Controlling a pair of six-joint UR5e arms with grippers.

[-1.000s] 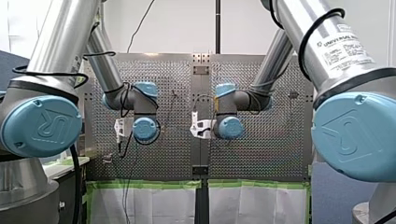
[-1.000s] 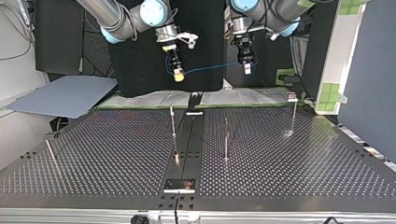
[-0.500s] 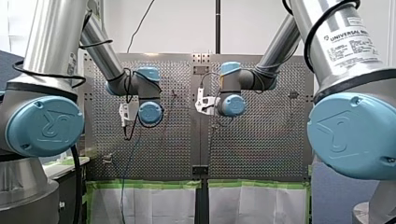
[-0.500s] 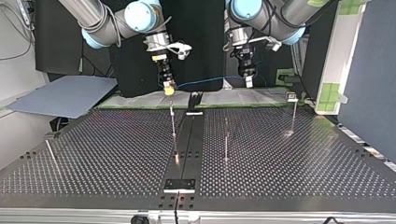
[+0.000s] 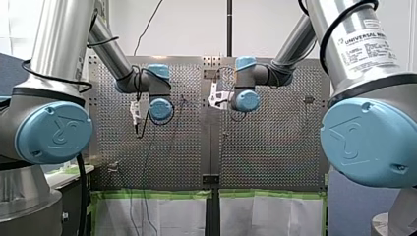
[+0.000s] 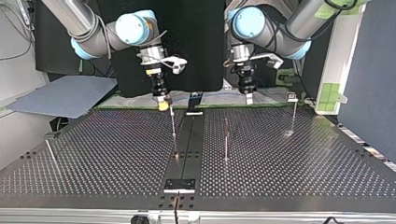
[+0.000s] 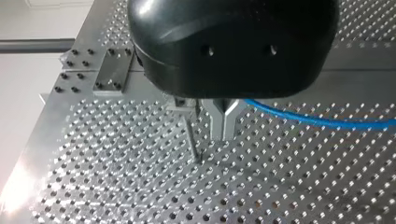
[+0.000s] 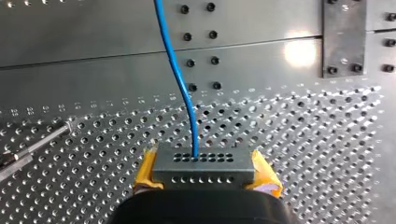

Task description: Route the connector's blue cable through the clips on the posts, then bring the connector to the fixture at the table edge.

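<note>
My right pincer [image 6: 163, 104] pinched the connector [image 8: 203, 164] between yellow pads above the surface's [image 6: 102, 154] arm-side edge, near a post's [image 6: 173, 122] top. My left pincer [image 7: 222, 126], fingers pressed together, gripped the blue cable [image 7: 317, 120].

Mild blur, bright glare on table [image 8: 299, 53]
</note>
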